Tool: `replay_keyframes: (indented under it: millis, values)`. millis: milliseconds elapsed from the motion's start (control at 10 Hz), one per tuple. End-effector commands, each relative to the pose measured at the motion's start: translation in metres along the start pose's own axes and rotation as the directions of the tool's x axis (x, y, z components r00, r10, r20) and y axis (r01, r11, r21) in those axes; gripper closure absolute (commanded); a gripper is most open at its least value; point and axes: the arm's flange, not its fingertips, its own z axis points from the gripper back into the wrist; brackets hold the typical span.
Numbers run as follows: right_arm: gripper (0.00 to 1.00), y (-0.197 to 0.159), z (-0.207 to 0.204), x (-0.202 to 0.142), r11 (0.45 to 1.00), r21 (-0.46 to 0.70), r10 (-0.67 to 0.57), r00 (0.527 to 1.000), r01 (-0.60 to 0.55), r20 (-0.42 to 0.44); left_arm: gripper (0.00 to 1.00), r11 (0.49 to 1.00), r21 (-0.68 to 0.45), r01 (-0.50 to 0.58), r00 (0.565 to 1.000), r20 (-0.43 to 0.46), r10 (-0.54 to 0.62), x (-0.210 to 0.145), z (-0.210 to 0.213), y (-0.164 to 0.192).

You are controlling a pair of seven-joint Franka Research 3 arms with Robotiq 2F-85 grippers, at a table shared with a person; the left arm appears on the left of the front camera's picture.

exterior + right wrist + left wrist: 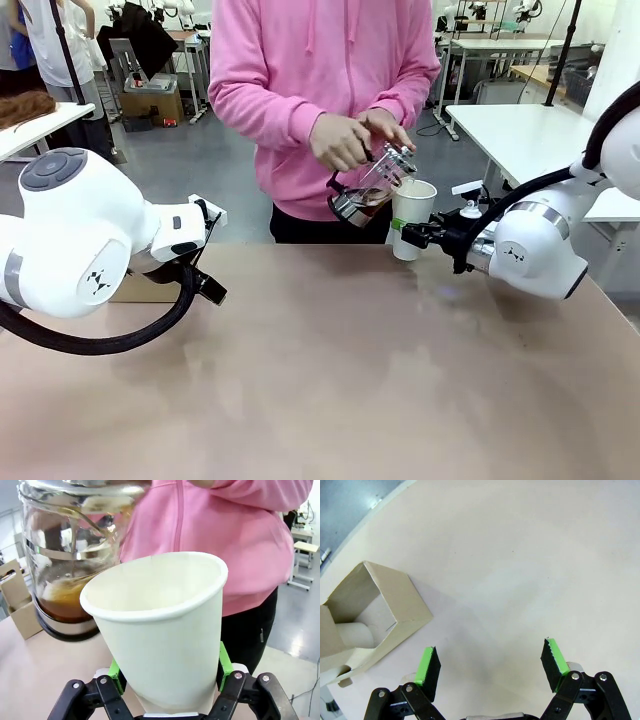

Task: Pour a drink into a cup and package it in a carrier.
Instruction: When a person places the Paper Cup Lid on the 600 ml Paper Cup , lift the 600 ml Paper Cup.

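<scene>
Right gripper point(408, 236) pinches the open cup point(414, 212) at the table's point(320, 380) far edge, a person's hand point(340, 141) tipping the jug point(372, 186) of drink point(62, 602) at its rim. Left gripper point(490, 667) is spread wide, just beside the carrier point(375, 615).

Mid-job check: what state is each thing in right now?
cup, lidless, upright, clamped in the right gripper.
jug, tipped over the cup in the person's hands.
drink, some left in the jug.
carrier, standing on the table, untouched.
left gripper, open, empty.
</scene>
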Motion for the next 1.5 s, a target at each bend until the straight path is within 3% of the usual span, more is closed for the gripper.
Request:
replay_keyframes:
  millis: [0, 1400]
  values:
    - [0.2, 0.0031, -0.0001, 0.0049, 1.0, 0.001, 0.002, 1.0, -0.002, 0.004, 0.0, 1.0, -0.002, -0.001, 1.0, 0.001, 0.001, -0.0002, 0.0004, 0.0002]
    - [0.2, 0.0031, -0.0001, 0.0049, 1.0, 0.001, 0.002, 1.0, -0.002, 0.004, 0.0, 1.0, -0.002, -0.001, 1.0, 0.001, 0.001, -0.0002, 0.0004, 0.0002]
